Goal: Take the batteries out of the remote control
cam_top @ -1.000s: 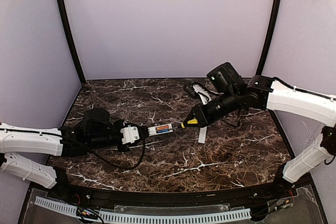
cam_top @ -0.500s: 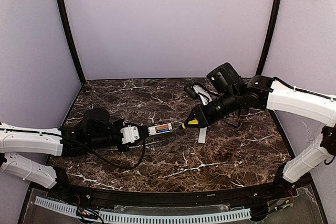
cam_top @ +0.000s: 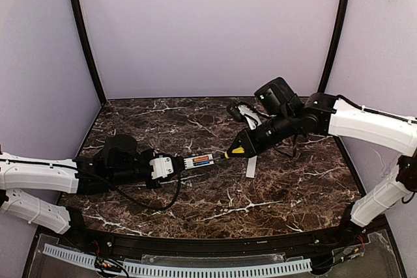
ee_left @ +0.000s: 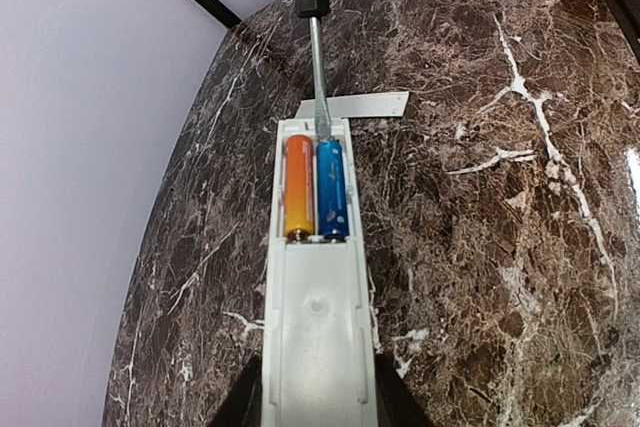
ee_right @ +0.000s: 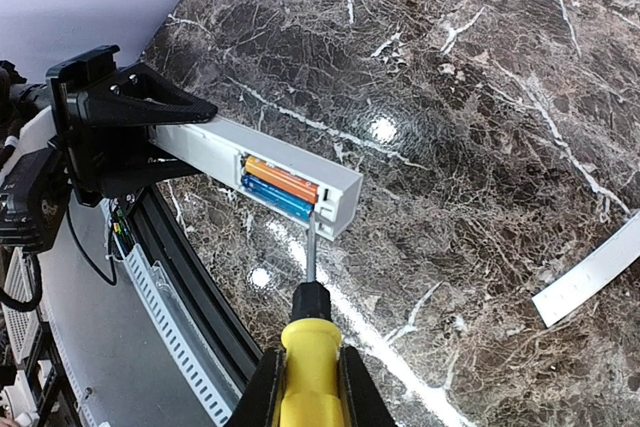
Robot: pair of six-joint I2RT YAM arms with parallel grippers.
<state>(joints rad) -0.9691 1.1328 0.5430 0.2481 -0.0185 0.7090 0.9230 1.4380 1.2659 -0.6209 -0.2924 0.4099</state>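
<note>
The left gripper [cam_top: 173, 163] reaches in low from the near left. Its dark fingers are closed on one end of the remote control [cam_top: 199, 160], and the rest of the bar sticks out past the fingertips toward the right arm. The remote is a slim, straight-edged bar of pale grey-white plastic, matte and smooth, held above the table [cam_top: 215, 203]. Its battery bay is uncovered and faces up.

The two batteries lie side by side lengthwise in the bay, both still seated. One is an orange cell [ee_left: 299, 187] and the other a blue cell [ee_left: 331, 187]; both are small glossy cylinders. They sit in the half of the remote farthest from the left fingers.

The thin steel shaft of the screwdriver [ee_left: 318, 77] comes in from the opposite side. Its tip rests at the outer end of the bay, against the end of the blue cell. A black collar joins the shaft to a rounded yellow handle. The right gripper [cam_top: 253, 142] is clamped tight around this handle, one black finger on each side.

Beyond the remote's free end, the back cover [cam_top: 251, 167] lies flat on the table as a thin white strip. It is apart from both grippers.

The tabletop is polished dark brown marble with white veins and reflects the lights. Plain lilac walls stand behind it.
</note>
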